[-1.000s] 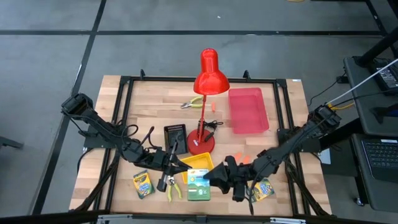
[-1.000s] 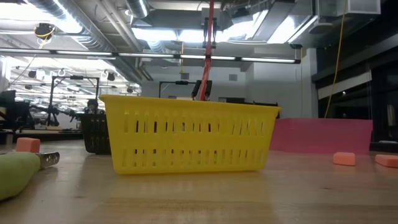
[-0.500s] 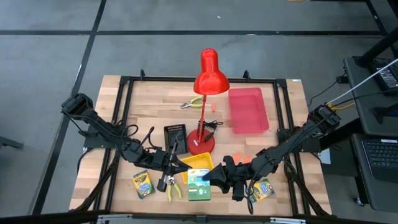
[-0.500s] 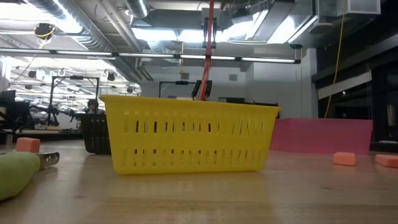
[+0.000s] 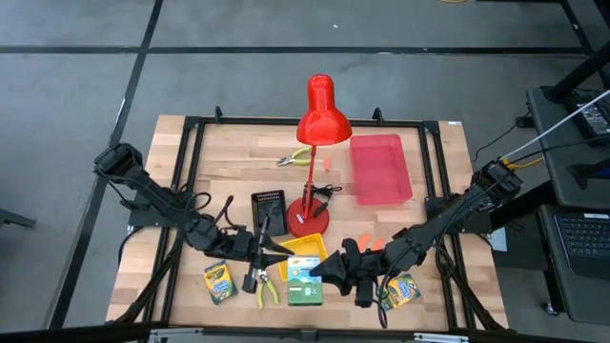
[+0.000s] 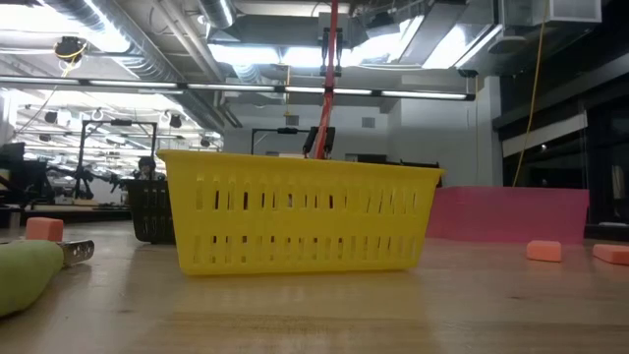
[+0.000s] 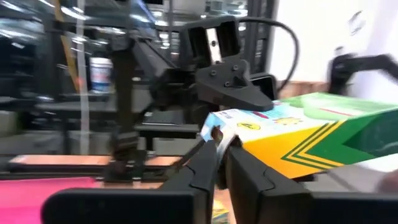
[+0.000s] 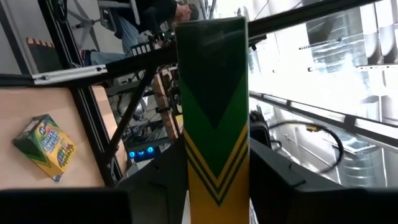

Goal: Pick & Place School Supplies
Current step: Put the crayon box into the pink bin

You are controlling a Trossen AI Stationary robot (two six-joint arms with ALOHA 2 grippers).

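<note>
One yellow-and-green crayon box [image 5: 305, 282] hangs in the air just in front of the yellow tray [image 5: 313, 244], between my two grippers. My left gripper [image 5: 284, 255] reaches it from the left, my right gripper [image 5: 330, 272] from the right, and both are shut on it. Two more crayon boxes [image 5: 218, 283] [image 5: 404, 289] lie flat on the table. Pliers with yellow-green handles [image 5: 263, 287] lie near the front, and another pair [image 5: 294, 158] lies at the back. Small orange pieces [image 5: 373, 245] rest on the wood. No gripper shows in the low view. My left gripper pinches the crayon box's end flap [image 7: 215, 129] at one corner between its two nearly closed fingertips [image 7: 210, 155], coming level from the table's left. The box is lifted clear. My right gripper holds the box's other end [image 8: 214, 162] between its two fingers [image 8: 273, 180], one on each side, coming level from the table's right. The box lies flat in the hold, clear of the table.
The tall red desk lamp [image 5: 312, 171] stands just behind the yellow tray. A black tray [image 5: 268, 208] sits left of the lamp's foot, and a pink tray [image 5: 381, 169] lies at the back right. A black frame [image 5: 191, 143] runs along the table's edges.
</note>
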